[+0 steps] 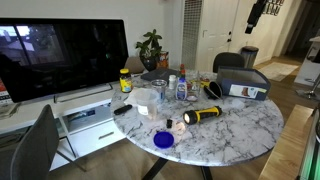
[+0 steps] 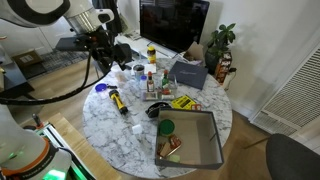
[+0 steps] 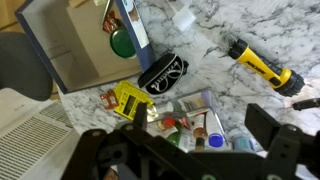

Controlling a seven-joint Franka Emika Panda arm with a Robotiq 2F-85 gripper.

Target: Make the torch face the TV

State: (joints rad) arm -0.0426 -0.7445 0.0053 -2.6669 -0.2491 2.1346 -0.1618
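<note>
The torch (image 1: pixel 203 115) is yellow with black ends and lies on its side on the round marble table (image 1: pixel 240 125), apart from the other items. It also shows in an exterior view (image 2: pixel 116 100) and in the wrist view (image 3: pixel 262 65). The TV (image 1: pixel 60 55) is a large black screen beyond the table's edge, and it shows in both exterior views (image 2: pixel 175 20). My gripper (image 3: pixel 185 135) is open and empty, high above the table over a cluster of small bottles. It shows in both exterior views (image 2: pixel 100 42) (image 1: pixel 258 12). The torch lies off to its side, untouched.
A grey tray (image 2: pixel 195 150) holds a green lid (image 3: pixel 122 43). A black oval case (image 3: pixel 163 73), a yellow packet (image 3: pixel 130 100), several bottles (image 1: pixel 178 88), a yellow-lidded jar (image 1: pixel 125 80), a blue lid (image 1: pixel 163 140) and a grey box (image 1: pixel 243 85) crowd the table. A white low cabinet (image 1: pixel 85 115) stands under the TV.
</note>
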